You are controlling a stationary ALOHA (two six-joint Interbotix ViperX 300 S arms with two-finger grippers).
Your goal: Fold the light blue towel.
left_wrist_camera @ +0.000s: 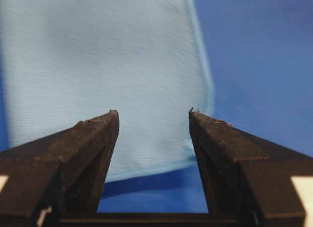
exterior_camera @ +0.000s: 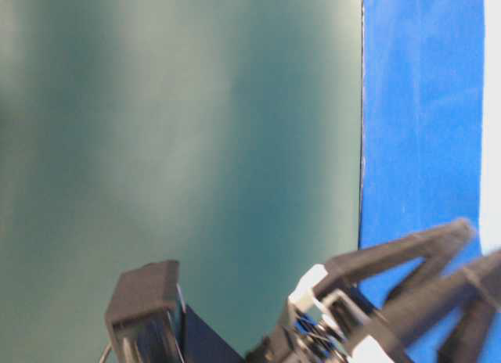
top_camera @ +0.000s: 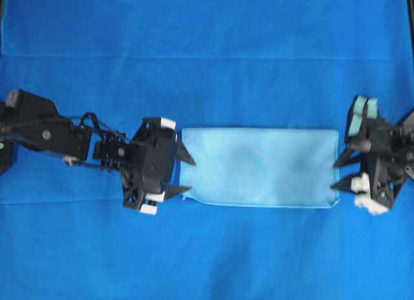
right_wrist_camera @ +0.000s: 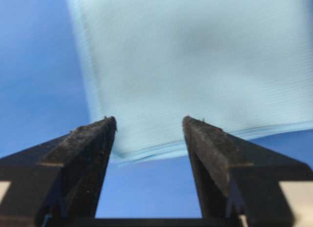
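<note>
You have the light blue towel (top_camera: 259, 167) lying flat on the royal-blue cloth (top_camera: 207, 28) that covers the counter, roughly in the middle of the overhead view and between your two arms. It reads as a long rectangle, not a square, and along its near edge a thin doubled hem shows, so I judge one fold is already in: the cloth looks halved along its length, with the layers fairly well matched apart from a small lip at the near left corner.

Your left gripper (top_camera: 185, 176) sits at the towel's left short edge with its jaws apart and nothing between them; the left wrist view shows the cloth lying just beyond the fingertips, not pinched. Your right gripper (top_camera: 341, 172) stands at the right short edge, jaws also spread wide and empty, with the towel's edge just ahead of the tips in the right wrist view.

So the towel is let go at both ends and resting by itself. What remains, if a smaller packet is wanted, is a second fold bringing one short end over to the other; otherwise the job looks close to finished.
</note>
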